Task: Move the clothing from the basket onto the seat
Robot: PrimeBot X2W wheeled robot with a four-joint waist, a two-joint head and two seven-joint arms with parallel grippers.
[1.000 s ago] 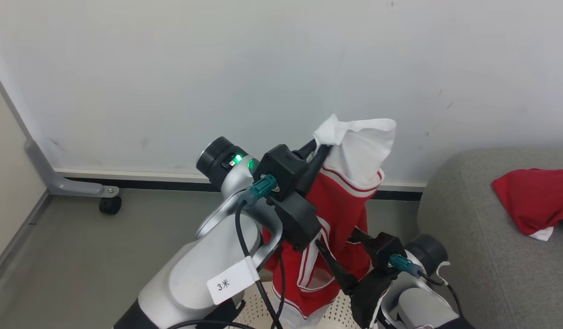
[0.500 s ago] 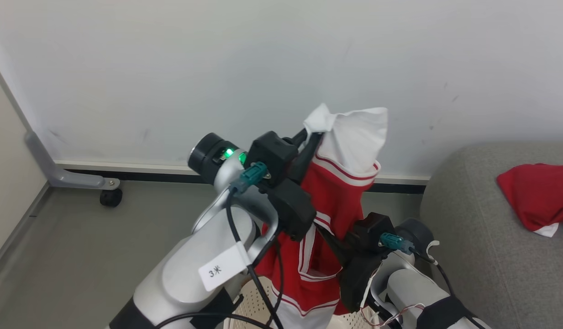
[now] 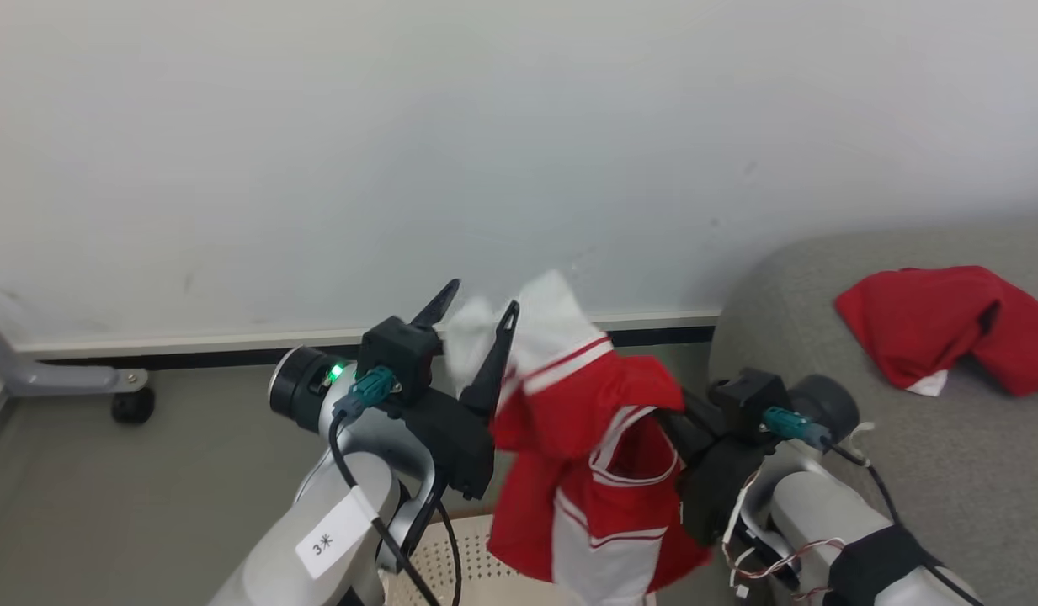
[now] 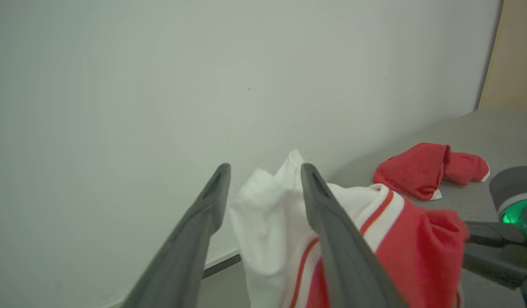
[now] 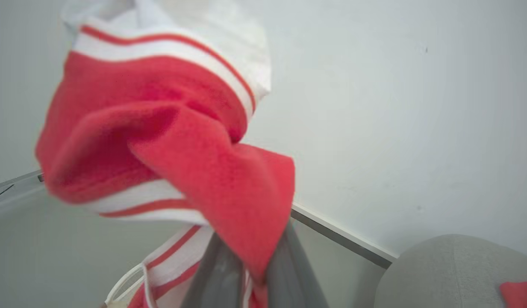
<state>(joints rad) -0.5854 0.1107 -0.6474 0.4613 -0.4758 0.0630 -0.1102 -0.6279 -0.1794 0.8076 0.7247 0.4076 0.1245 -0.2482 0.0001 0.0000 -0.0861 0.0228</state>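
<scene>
A red garment (image 3: 586, 471) of the clothing, with white panels and stripe trim, hangs in the air over the basket (image 3: 476, 564). My left gripper (image 3: 474, 320) is open, and the garment's white end (image 4: 267, 214) lies loose between its spread fingers (image 4: 212, 201). My right gripper (image 5: 254, 265) is shut on a red fold of the garment (image 5: 169, 141), to the right of the left gripper. Another red piece of clothing (image 3: 948, 324) lies on the seat (image 3: 822, 353), a grey sofa at the right.
A pale wall (image 3: 519, 151) with a dark skirting strip stands close behind both arms. A grey frame leg on a castor (image 3: 131, 404) rests on the floor at the far left. Grey floor (image 3: 148, 505) lies between the basket and the wall.
My left gripper has opened and let go of the white end, which has sagged lower. My right gripper has shut on the red cloth. The head camera has swung, bringing more of the seat into view.
</scene>
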